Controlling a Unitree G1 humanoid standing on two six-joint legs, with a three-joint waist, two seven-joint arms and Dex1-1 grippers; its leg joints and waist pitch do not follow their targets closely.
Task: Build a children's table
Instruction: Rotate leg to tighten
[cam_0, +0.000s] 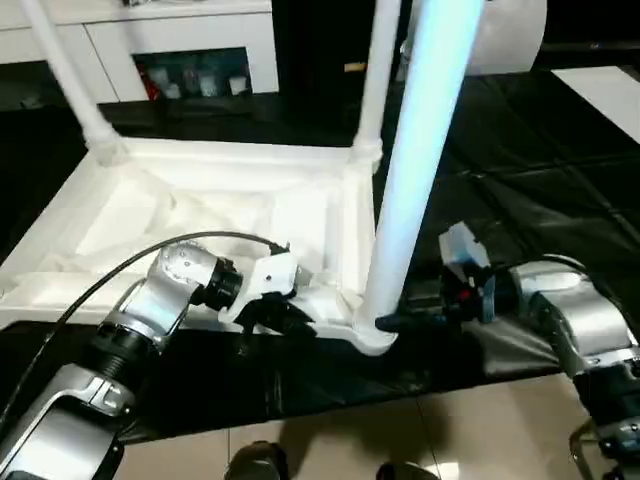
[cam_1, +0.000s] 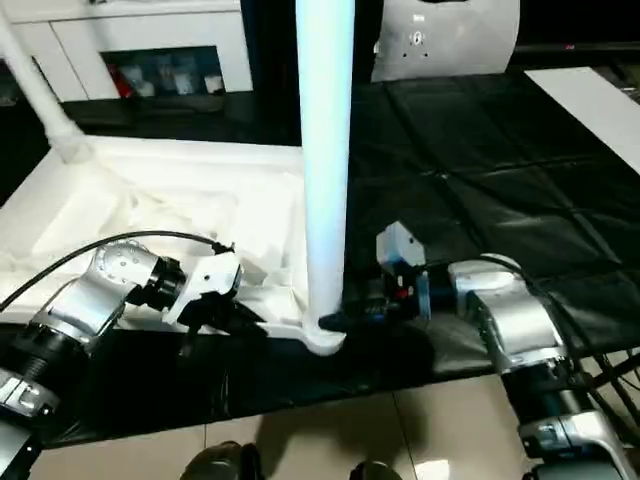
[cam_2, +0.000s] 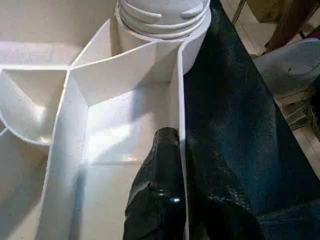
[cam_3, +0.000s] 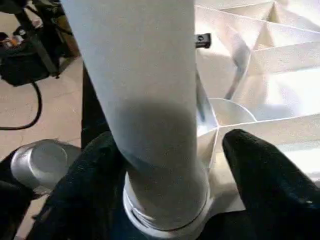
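The white tabletop (cam_0: 200, 215) lies upside down on a black mat, ribs facing up. Two white legs stand in its far corner sockets, one at the left (cam_0: 65, 70) and one at the right (cam_0: 378, 70). A third leg (cam_0: 420, 150) stands upright in the near right socket, its threaded end (cam_2: 165, 15) seated there. My left gripper (cam_0: 285, 312) is shut on the tabletop's near rim, one finger each side of the thin wall (cam_2: 181, 90). At the base of the near leg (cam_3: 150, 100) my right gripper (cam_0: 395, 322) is open; a small gap shows beside one finger (cam_3: 260, 170).
The black mat (cam_0: 520, 200) spreads to the right of the tabletop. Beige floor (cam_0: 450, 430) begins just past its near edge. White cabinets (cam_0: 190, 50) stand behind, and a white sheet (cam_0: 610, 90) lies at the far right. Black equipment with a cable (cam_3: 25, 55) sits on the floor.
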